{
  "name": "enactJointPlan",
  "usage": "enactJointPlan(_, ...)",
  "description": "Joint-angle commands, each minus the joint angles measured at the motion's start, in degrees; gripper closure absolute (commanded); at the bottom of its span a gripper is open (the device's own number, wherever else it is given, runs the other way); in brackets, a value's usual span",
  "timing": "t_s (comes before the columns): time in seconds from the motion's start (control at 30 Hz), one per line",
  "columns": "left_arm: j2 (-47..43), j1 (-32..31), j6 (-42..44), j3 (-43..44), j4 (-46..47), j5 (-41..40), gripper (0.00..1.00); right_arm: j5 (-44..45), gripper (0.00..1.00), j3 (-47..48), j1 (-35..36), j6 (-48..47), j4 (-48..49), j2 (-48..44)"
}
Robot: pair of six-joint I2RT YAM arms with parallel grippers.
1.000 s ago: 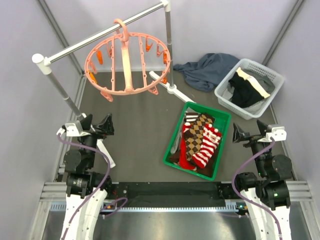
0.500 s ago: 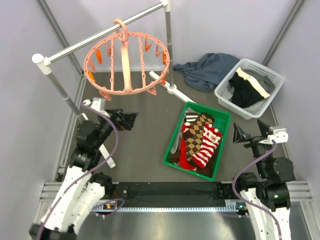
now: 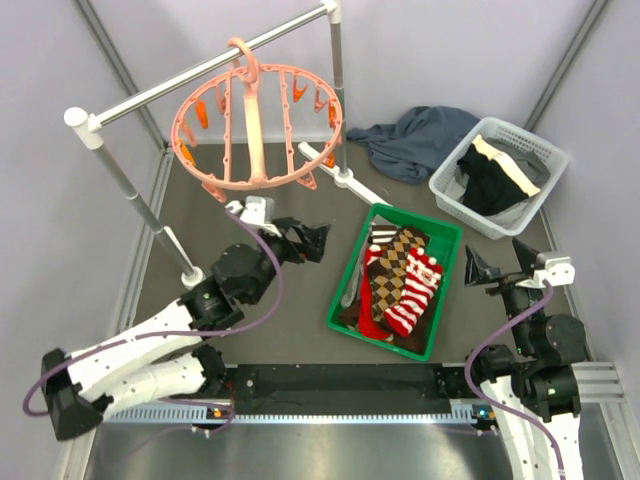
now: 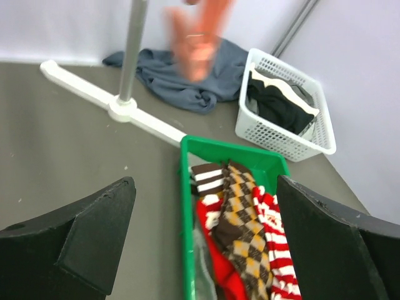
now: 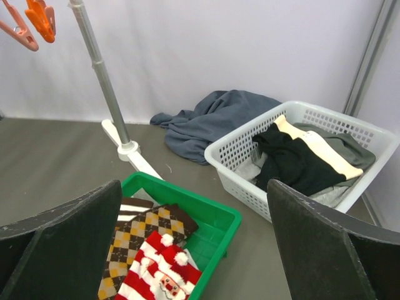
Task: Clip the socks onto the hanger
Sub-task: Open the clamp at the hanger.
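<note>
Picking step. Left hand (image 3: 318, 242) wide open, empty, near socks (image 3: 400, 280) toward bench (image 3: 305, 295) right edge. Right hand (image 3: 470, 268) same. Next: pinch one sock.

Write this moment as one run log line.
left gripper: open, beside bin | right gripper: open, empty | socks: in bin | hanger: no socks
</note>
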Motion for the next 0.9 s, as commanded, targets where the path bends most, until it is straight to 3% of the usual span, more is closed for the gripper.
enactJointPlan(0.0, 5.8, -9.0, 5.72, 5.47, 10.42, -20.83, 0.02, 1.15, 0.01, -0.36, 1.02, 0.49, 2.39, -5.5)
enactJointPlan(0.2, 15.3, -14.29, 8.81, 12.41, 12.97, -38.17, 0.04, 1.07, 0.01, -0.27, 1.11, 0.66, 2.39, -6.03)
enactJointPlan(0.43, 21.38, -14.38, 17.06, 15.76, 22.46, -46.54, 0.19, 1.15, 0.01, -0.27, 1.55, 0.57, 2.21, -6.03)
enactJointPlan(0.6, 22.96, -13.59, 22.78, 17.16, 28.19, -47.78, 0.23, 1.07, 0.01, -0.01, 1.73, 0.66, 1.95, -6.12)
enactJointPlan(0.87, 22.53, -10.69, 14.36, 21.82, 16.07, -43.39, 0.3, 1.07, 0.01, 0.08, 2.08, 0.66, 1.86, -6.12)
